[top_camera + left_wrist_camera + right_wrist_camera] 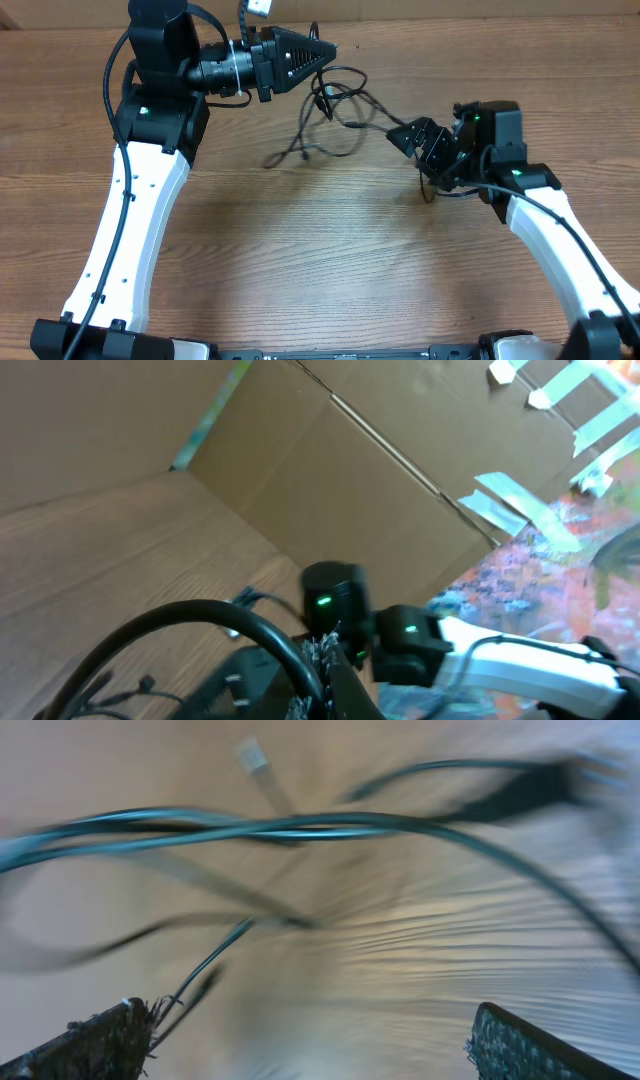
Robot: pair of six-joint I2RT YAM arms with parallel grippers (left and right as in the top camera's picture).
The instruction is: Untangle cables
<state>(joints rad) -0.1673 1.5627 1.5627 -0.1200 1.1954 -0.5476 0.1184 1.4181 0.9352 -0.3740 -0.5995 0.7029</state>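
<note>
Thin, glossy black cables [322, 102] hang looped in a tangle from the left gripper, above the grained wooden table [300, 250]. The left gripper [329, 48] is pinched together at the tangle's edge and holds a cord. The right gripper [412, 138] is spread wide and grips nothing.

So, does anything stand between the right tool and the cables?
Nothing visible does. The open right tool hovers just right of the cables, above the table, and its wrist view shows them directly ahead of its fingers, no other object between.
</note>
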